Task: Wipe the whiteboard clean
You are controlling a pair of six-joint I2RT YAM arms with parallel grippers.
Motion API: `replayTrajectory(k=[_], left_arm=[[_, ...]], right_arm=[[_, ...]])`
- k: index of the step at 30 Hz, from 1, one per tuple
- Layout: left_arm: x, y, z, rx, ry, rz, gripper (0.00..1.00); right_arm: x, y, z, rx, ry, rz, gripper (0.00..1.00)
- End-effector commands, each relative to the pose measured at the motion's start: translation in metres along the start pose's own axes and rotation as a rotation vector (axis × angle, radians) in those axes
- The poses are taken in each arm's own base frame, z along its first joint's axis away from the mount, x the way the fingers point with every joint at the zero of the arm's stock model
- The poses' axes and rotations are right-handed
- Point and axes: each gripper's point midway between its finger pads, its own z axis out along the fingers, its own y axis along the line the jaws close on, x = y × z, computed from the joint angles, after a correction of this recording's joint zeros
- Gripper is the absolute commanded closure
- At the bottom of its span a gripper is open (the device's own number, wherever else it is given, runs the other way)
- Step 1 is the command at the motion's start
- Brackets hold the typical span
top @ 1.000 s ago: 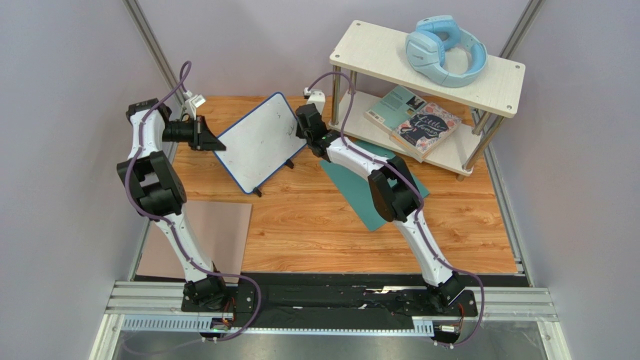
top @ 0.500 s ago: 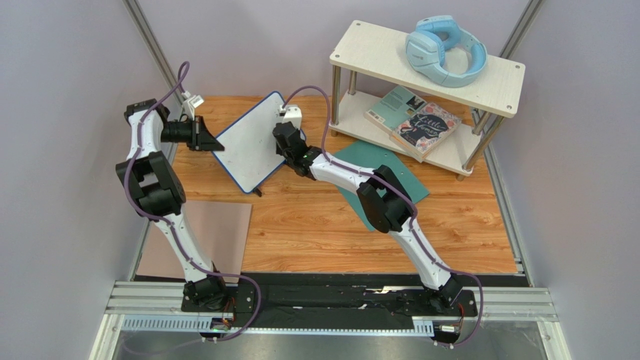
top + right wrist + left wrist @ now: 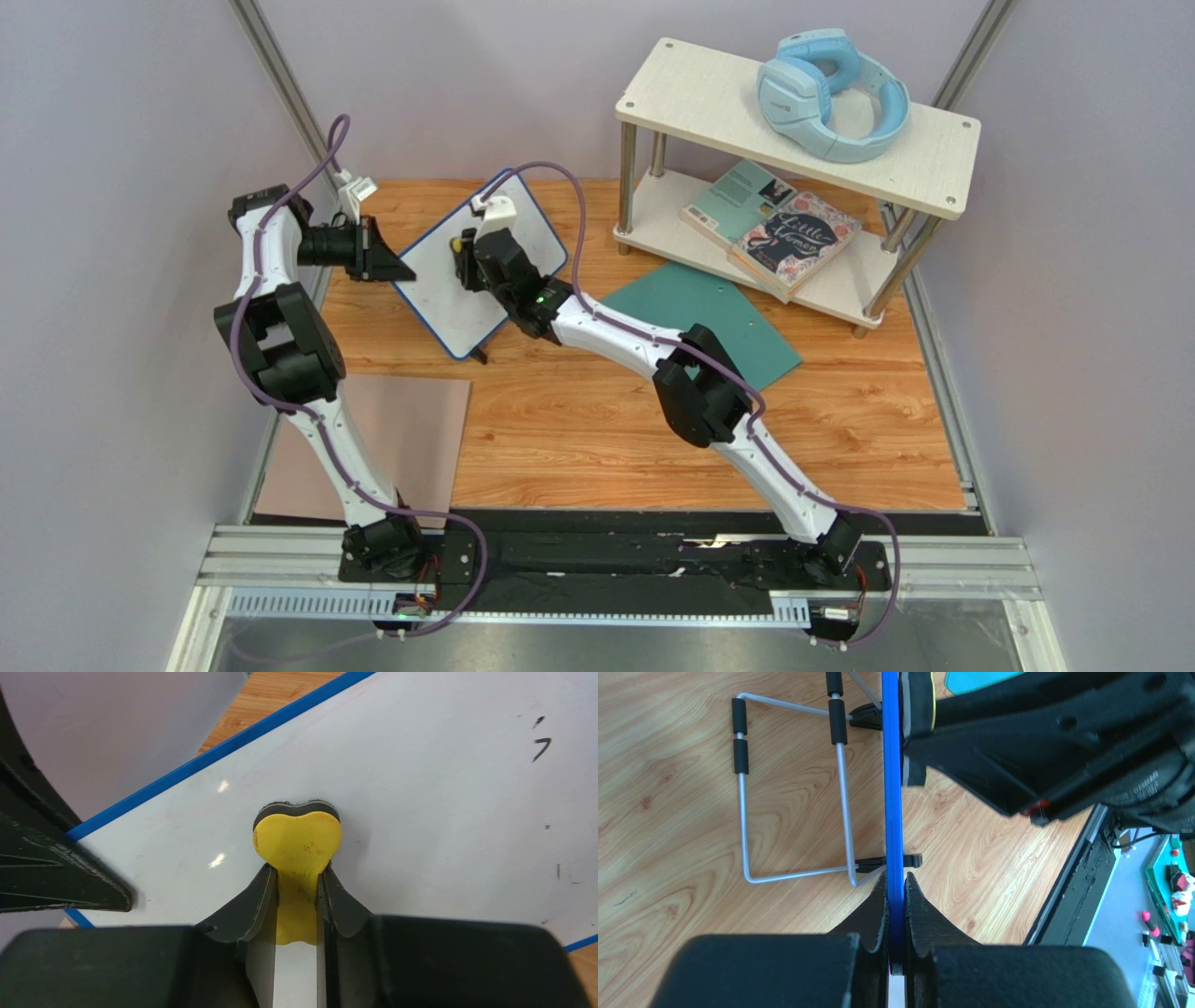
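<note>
Yellow foam eraser (image 3: 297, 836), pinched in my right gripper (image 3: 296, 875), presses blue-rimmed white whiteboard (image 3: 438, 291). My left gripper (image 3: 896, 889) clamps its rim; black marks (image 3: 540, 745) lie toward the opposite rim.

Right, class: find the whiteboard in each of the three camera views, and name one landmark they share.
Top external: the whiteboard stands on the wooden table, upper left of centre.
Left wrist: whiteboard edge-on, a vertical blue line mid-frame, pinched by the left gripper.
Right wrist: whiteboard fills most of the frame, behind the yellow eraser.
Shared landmark: its blue rim.
</note>
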Motion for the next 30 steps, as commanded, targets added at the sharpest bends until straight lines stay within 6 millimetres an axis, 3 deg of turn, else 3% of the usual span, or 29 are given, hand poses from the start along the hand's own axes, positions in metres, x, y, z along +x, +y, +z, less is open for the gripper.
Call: replayTrajectory(k=[1,9,10,15,18,21,27,30], left_arm=[[-0.003,-0.04,0.009,0.114,0.013,0.056,1.0],[-0.001,-0.041,0.007,0.109,0.023,0.059,1.0],[-0.002,-0.041,0.007,0.109,0.024,0.062,1.0],[0.0,-0.042,0.007,0.11,0.031,0.063,1.0],[0.001,-0.042,0.007,0.113,0.033,0.062,1.0],[0.002,-0.043,0.006,0.114,0.033,0.064,1.0],[0.003,-0.045,0.005,0.112,0.044,0.067,1.0],[0.003,-0.045,0.005,0.113,0.042,0.067,1.0]], right_arm=[[0.021,0.03,0.004,-0.062,-0.029,0.009,1.0],[-0.036,-0.035,0.024,0.125,-0.166,0.092,1.0],[-0.043,-0.055,0.028,0.149,-0.167,0.107,1.0],[-0.063,-0.109,0.036,0.187,-0.196,0.23,1.0],[-0.082,-0.121,0.041,0.166,-0.239,0.256,1.0],[-0.087,-0.129,0.047,0.161,-0.252,0.265,1.0],[-0.087,-0.14,0.054,0.157,-0.262,0.248,1.0],[-0.079,-0.131,0.054,0.117,-0.225,0.248,1.0]])
